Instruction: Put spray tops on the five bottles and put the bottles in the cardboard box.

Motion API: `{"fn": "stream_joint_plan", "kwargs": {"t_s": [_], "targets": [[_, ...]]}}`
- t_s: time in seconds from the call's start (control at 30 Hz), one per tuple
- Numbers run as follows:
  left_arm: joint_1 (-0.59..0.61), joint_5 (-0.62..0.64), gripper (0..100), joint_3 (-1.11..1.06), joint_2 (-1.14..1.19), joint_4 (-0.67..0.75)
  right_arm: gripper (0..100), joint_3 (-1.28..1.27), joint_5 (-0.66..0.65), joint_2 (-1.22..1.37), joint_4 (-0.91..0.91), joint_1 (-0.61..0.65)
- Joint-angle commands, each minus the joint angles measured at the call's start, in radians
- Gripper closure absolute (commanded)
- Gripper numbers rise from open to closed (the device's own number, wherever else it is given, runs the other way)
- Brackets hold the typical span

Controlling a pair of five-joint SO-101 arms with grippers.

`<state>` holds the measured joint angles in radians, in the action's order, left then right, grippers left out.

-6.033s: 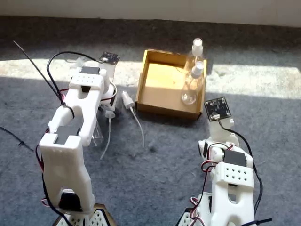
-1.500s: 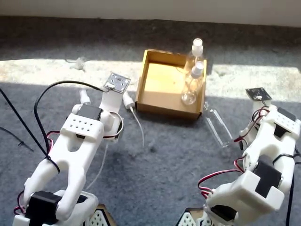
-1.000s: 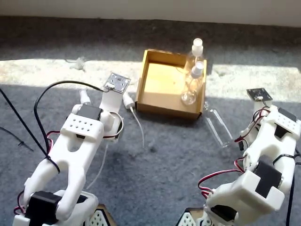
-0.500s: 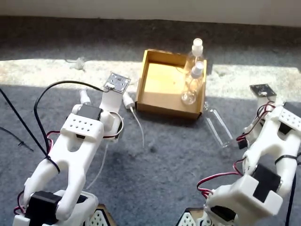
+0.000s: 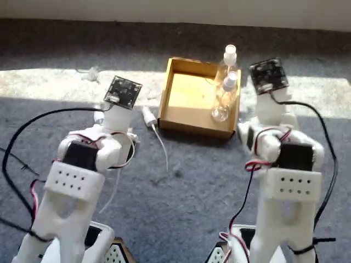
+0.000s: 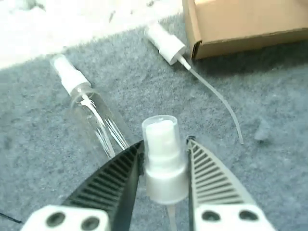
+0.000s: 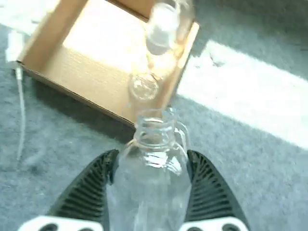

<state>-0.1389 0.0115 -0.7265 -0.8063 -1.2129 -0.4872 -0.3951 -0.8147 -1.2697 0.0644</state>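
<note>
The grey carpeted worktop is carrying everything. In the high view both arms are covering their own claws, with the left arm at 8 o'clock and the right arm at 4 o'clock. Seen from its wrist, the left claw is gripping a white spray top between both fingers, and the top's tube is running off the frame edge. The right claw is clamping a clear uncapped bottle by its shoulders, with the neck pointing toward the cardboard box.

The box is sitting at 12 o'clock, and two capped bottles are resting against its 3 o'clock wall. Whether they are upright or leaning is hard to tell. Another capped bottle is lying on the carpet just beside the left claw. A loose spray top is lying at the box's 9 o'clock, its tube trailing toward 5 o'clock. A pale scrap at 10 o'clock is too small to identify.
</note>
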Motion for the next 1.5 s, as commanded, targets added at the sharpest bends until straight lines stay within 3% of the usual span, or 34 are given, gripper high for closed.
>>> {"fn": "stream_joint_plan", "kwargs": {"t_s": [0.0,0.17,0.33,0.43,0.73,1.07,1.47], "targets": [[0.033,-0.006,92,0.127,-0.302,-0.063,99.5,-0.128,0.068,-0.154,0.133,0.196],[0.147,0.017,92,0.254,-0.39,-0.057,99.5,-0.4,0.127,-0.326,0.367,0.386],[0.15,0.164,92,0.363,-0.394,-0.003,99.5,-0.7,0.127,-0.513,0.641,0.541],[0.15,0.281,92,0.361,-0.398,0.087,99.5,-0.828,0.13,-0.608,0.711,0.582],[0.148,0.508,99,0.305,-0.398,0.338,99.5,-1.023,0.133,-0.814,0.722,0.711],[-0.07,0.506,99,0.125,-0.398,0.388,99.5,-1.104,0.152,-1.02,0.722,0.674],[-0.081,0.506,99,0.105,-0.39,0.471,99.5,-1.158,0.199,-1.02,0.722,0.674]]}}
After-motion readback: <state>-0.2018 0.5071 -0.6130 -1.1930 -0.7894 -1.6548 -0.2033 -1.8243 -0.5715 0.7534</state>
